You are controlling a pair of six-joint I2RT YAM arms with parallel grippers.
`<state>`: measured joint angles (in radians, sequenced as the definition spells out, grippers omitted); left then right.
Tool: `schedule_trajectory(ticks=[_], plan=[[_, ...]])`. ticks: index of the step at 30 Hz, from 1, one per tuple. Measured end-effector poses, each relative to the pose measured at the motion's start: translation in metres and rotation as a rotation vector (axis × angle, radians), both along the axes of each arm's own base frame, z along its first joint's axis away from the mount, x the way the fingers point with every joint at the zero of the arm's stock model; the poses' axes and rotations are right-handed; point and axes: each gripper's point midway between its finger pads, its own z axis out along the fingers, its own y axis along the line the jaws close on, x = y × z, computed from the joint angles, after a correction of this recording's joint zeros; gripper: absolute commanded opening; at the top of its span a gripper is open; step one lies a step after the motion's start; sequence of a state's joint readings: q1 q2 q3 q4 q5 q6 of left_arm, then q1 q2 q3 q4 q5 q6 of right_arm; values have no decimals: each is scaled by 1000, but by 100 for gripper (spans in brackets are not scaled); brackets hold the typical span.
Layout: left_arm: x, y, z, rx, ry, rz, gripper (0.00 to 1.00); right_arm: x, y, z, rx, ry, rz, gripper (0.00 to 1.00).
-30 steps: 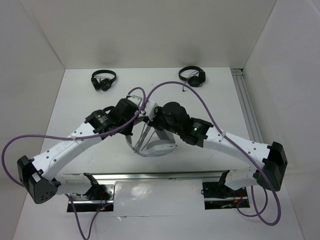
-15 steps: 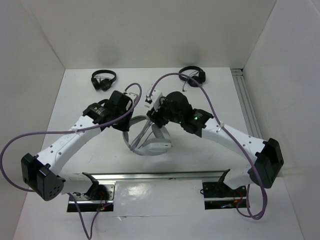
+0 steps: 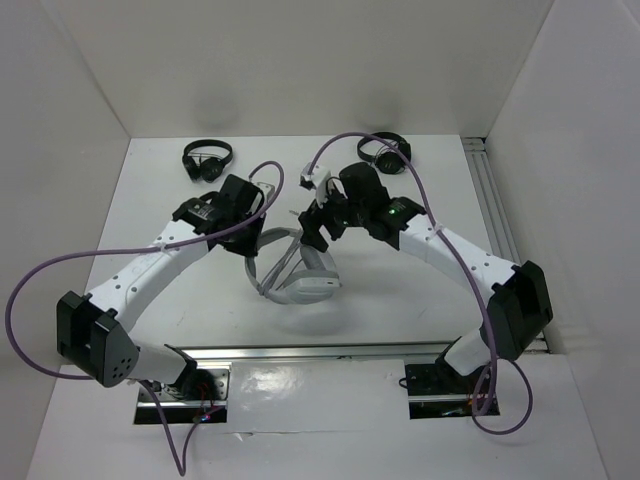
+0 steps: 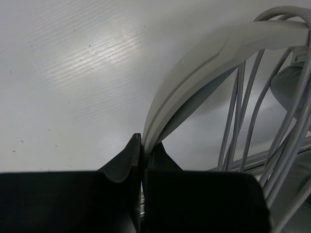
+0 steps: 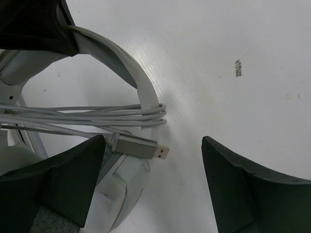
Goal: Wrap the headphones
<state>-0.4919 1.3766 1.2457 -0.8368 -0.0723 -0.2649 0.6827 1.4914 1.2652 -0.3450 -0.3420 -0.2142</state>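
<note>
The white and light-grey headphones [image 3: 298, 280] hang in the air over the table's middle between my two grippers. My left gripper [image 3: 256, 238] is shut on the wide headband [image 4: 204, 58], which runs up and to the right from its fingertips [image 4: 137, 145]. Several strands of the pale cable [image 4: 243, 111] cross the headband's arch. In the right wrist view the cable [image 5: 97, 116] is looped round the headband [image 5: 133, 73], and its grey USB plug [image 5: 141, 145] lies loose over an earcup [image 5: 116, 194]. My right gripper [image 5: 151, 141] is open and empty above the plug, just behind the headphones in the top view [image 3: 318, 228].
Two small black headphones lie at the back, one to the left [image 3: 208, 160] and one to the right [image 3: 385, 152]. A metal rail [image 3: 495, 210] runs along the right wall. Another rail [image 3: 320, 352] crosses the near edge. White walls close in the table.
My right gripper has moved down and now hangs open behind the headphones. My left gripper has shifted backward, keeping its hold on the headband.
</note>
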Motion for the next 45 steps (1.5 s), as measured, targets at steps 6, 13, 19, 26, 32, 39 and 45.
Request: schedule_trajectory(ticks=[6,13,19,26,32,39,45], plan=[[2,1,0,-19,6,2,0,4,-3,-15,11,96,15,91],[15,13,-2,-44,-14,62,0,8,-11,15,116,114,-58,100],[36,20,-17,-39,-13,155,0,13,-40,119,315,-56,-242,100],[81,22,-75,24,51,298,0,-6,-70,181,491,-113,-374,100],[120,16,-116,-36,71,399,0,-45,-79,128,490,-51,-376,100],[171,2,-126,-96,25,438,2,-51,-76,90,443,12,-386,100],[179,-8,-133,-120,31,449,29,-64,-65,90,452,22,-347,100]])
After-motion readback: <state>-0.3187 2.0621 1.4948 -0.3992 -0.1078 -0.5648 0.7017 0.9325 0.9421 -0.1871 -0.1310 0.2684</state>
